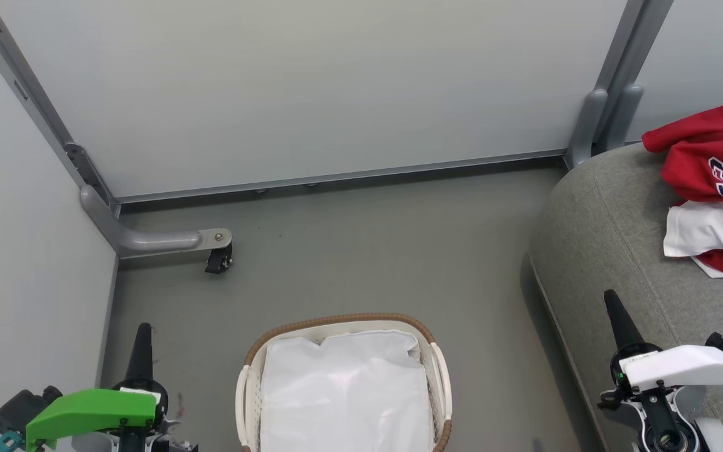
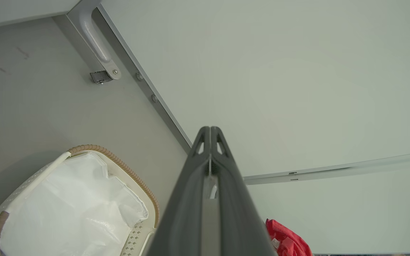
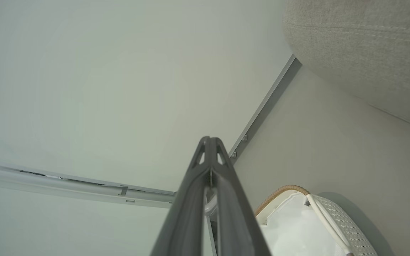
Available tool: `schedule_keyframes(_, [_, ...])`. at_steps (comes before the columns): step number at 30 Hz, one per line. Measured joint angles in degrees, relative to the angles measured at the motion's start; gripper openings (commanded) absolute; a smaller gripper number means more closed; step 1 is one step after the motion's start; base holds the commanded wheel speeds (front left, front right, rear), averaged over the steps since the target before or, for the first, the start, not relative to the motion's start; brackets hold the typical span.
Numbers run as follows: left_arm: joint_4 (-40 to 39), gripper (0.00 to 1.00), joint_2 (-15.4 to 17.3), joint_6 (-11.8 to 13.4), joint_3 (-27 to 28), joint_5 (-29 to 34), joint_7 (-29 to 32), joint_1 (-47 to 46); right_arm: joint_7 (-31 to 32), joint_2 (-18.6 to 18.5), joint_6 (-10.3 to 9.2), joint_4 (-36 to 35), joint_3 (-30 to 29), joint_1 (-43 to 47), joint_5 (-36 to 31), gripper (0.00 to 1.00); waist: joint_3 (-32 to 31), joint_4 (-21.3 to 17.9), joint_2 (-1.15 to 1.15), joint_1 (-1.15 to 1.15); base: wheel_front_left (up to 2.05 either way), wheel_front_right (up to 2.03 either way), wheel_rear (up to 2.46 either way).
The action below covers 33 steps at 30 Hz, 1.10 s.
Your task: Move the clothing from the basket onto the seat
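The grey floor [image 1: 368, 251] carries the basket [image 1: 342, 321] at the near edge, with a white liner [image 1: 342, 389] inside it. A caster [image 1: 218, 258] on a grey bracket [image 1: 148, 238] stands near the left corner. The seat [image 1: 612, 251] sits at the right, with the clothing [image 1: 706, 163] heaped on its far part.

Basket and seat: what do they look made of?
The basket looks like white moulded plastic, going by its perforated wall, with a brown woven-looking rim. The seat appears to be grey matte upholstery fabric, judging by its weave and stitched seams.
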Motion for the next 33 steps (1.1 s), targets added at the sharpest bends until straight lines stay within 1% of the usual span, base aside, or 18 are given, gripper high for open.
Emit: schedule_keyframes(33, [-1.6, 0.0, 0.0, -0.5, 2.3, -13.7, 4.0, -1.6, 4.1, -0.1, -0.01, -1.7, -1.5, 0.0, 15.6, 0.0, -0.3, 0.0, 0.0, 0.0, 0.0, 0.0, 0.0])
